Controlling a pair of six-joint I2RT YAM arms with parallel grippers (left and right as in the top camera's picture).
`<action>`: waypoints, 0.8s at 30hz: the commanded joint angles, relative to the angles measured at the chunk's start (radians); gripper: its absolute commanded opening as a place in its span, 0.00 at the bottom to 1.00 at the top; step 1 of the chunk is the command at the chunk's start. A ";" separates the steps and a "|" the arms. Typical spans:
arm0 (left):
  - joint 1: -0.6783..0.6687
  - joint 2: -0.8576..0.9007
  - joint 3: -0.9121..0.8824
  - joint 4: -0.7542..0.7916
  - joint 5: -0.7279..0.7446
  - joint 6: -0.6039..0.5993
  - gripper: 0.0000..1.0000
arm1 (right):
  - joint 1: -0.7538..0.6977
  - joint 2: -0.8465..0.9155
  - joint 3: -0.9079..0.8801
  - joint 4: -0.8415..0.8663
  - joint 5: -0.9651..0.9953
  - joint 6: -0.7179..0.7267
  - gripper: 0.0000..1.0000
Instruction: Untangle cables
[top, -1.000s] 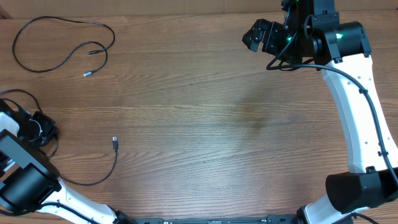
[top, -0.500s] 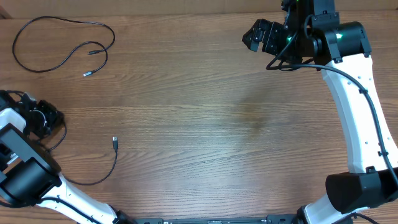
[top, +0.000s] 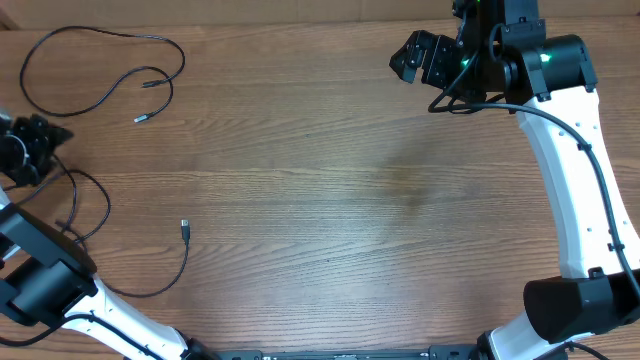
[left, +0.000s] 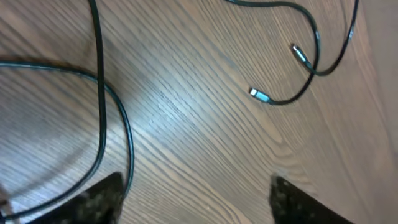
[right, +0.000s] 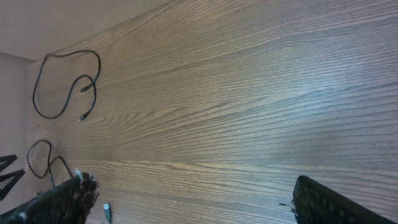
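Cables (top: 183, 62) on table (top: 330, 200), far left side.

White arm links (top: 575, 200), black joints (top: 562, 68), green LEDs (top: 545, 57)

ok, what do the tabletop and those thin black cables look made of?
Brown tabletop: wood or wood-look laminate, going by the running grain; satin sheen. Thin black cables: probably rubber or plastic jacket, slightly glossy, lying in soft curves. Their small plug tips: likely metal, silvery glint.

This looked like a robotics lab bench: a plain wood-grain table (top: 330, 200), a white-and-black right arm (top: 570, 170) and left arm (top: 45, 285) rising from its near edge, thin black cables (top: 100, 60) lying loose.
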 joint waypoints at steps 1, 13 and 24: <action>0.005 -0.004 0.058 -0.116 0.042 0.003 0.80 | -0.002 -0.029 0.003 0.003 0.008 -0.007 1.00; -0.008 -0.099 0.135 -0.410 0.367 0.325 1.00 | -0.002 -0.029 0.003 0.003 0.008 -0.007 1.00; -0.058 -0.413 0.094 -0.626 0.349 0.503 1.00 | -0.002 -0.029 0.003 0.003 0.007 -0.007 1.00</action>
